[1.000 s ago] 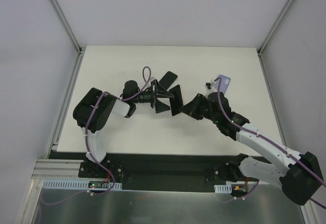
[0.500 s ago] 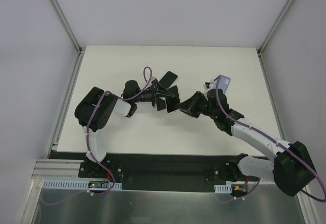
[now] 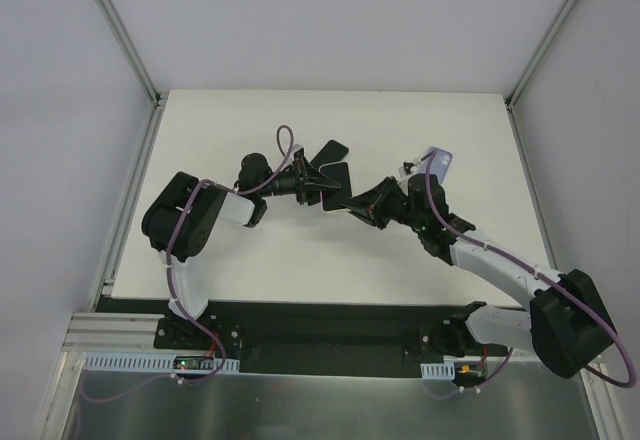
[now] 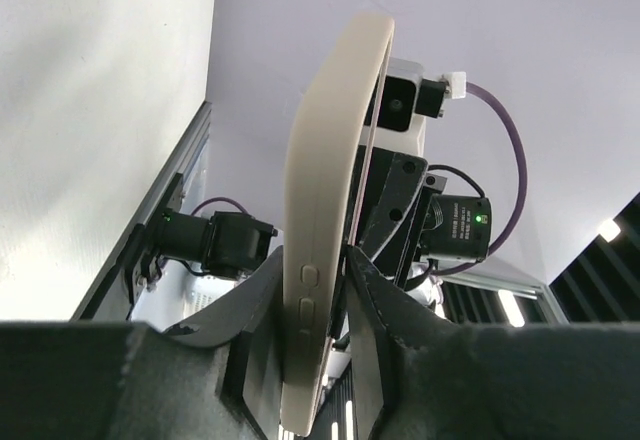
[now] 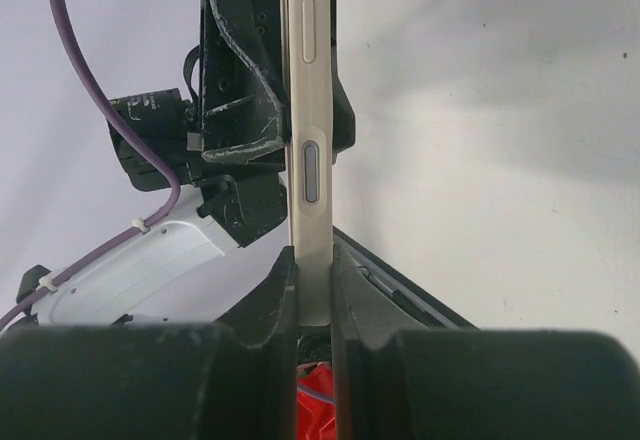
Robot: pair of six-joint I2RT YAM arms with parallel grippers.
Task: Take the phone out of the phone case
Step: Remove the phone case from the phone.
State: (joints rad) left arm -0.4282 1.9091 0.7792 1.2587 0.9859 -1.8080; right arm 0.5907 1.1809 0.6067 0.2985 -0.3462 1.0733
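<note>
The phone case is held up above the table's middle between both grippers. Edge-on it is a beige slab with side buttons. I cannot tell the phone apart from the case around it. My right gripper is shut on its lower end, fingers pressed flat on both faces. From the left, my left gripper has its fingers loosely around the other end, by the moulded buttons.
A dark flat rectangle lies on the white table just behind the left gripper. A pale lilac flat piece lies behind the right wrist. Grey walls stand at the table's sides and back.
The left gripper's wide-open fingers have come together around the phone case. The right arm has carried the case a little left and further back.
</note>
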